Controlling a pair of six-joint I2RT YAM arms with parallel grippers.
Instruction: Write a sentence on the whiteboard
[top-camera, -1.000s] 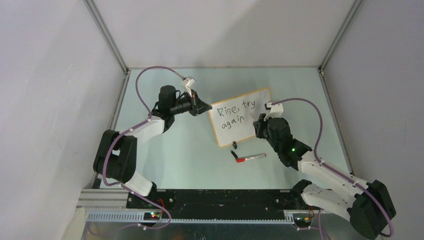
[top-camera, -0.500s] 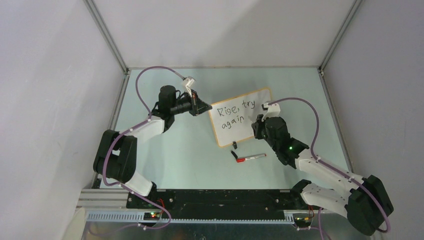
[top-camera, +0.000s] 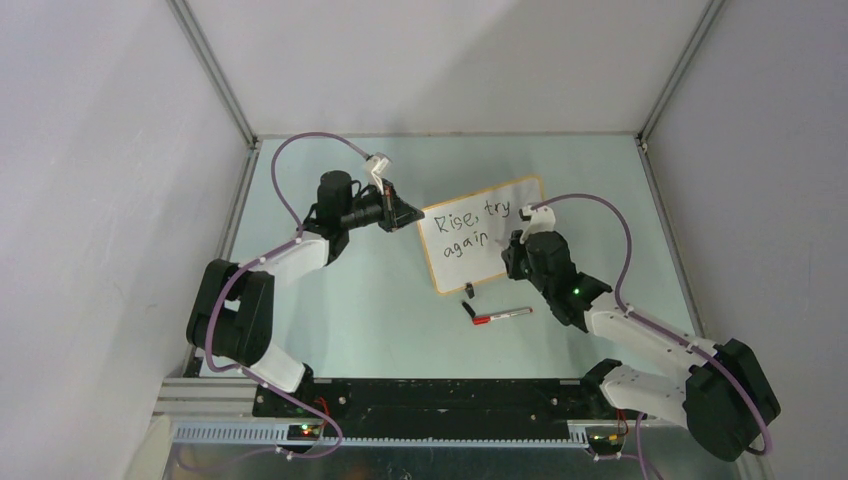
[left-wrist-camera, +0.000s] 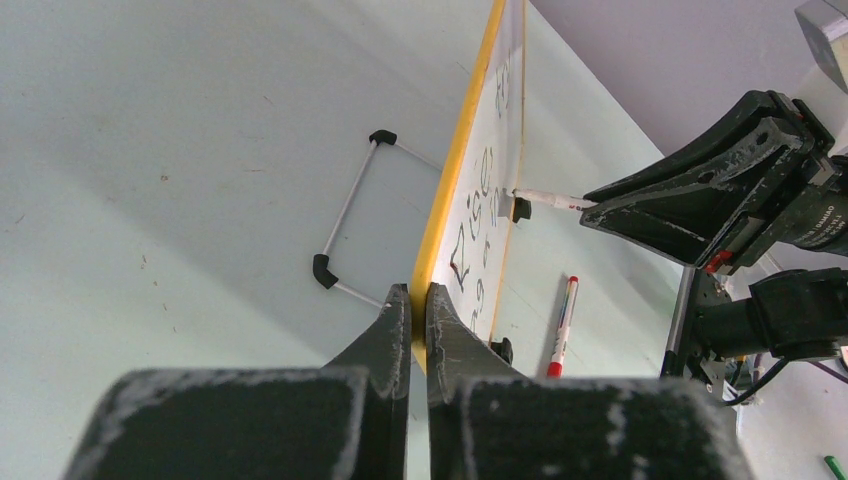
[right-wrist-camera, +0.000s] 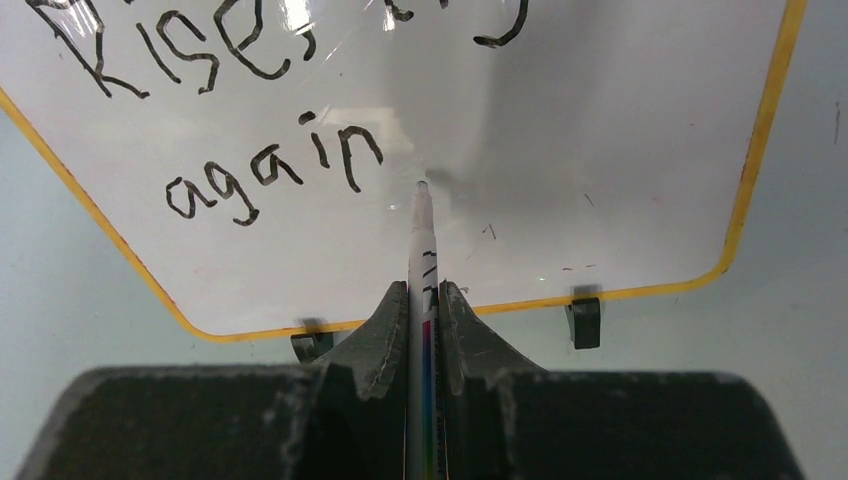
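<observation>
The whiteboard (top-camera: 470, 268) stands tilted on the table, orange-framed, with black clip feet (right-wrist-camera: 584, 321). The sentence (top-camera: 478, 226) reads "Rise, try" over "again" in black; it also shows in the right wrist view (right-wrist-camera: 272, 172). My left gripper (top-camera: 412, 215) is shut on the whiteboard's left frame edge (left-wrist-camera: 452, 195), its jaws (left-wrist-camera: 419, 300) either side of the frame. My right gripper (top-camera: 511, 246) is shut on a white marker (right-wrist-camera: 421, 240). The marker's tip meets the board just right of "again". The right gripper's jaws show low in the right wrist view (right-wrist-camera: 424, 296).
A second marker with a red end (top-camera: 502, 316) lies on the table in front of the board, a small black cap (top-camera: 467, 310) beside it. It also shows in the left wrist view (left-wrist-camera: 562, 325). A thin wire stand (left-wrist-camera: 350, 215) lies behind the board.
My right arm has shifted slightly down with the marker. The left arm and the board have not moved.
</observation>
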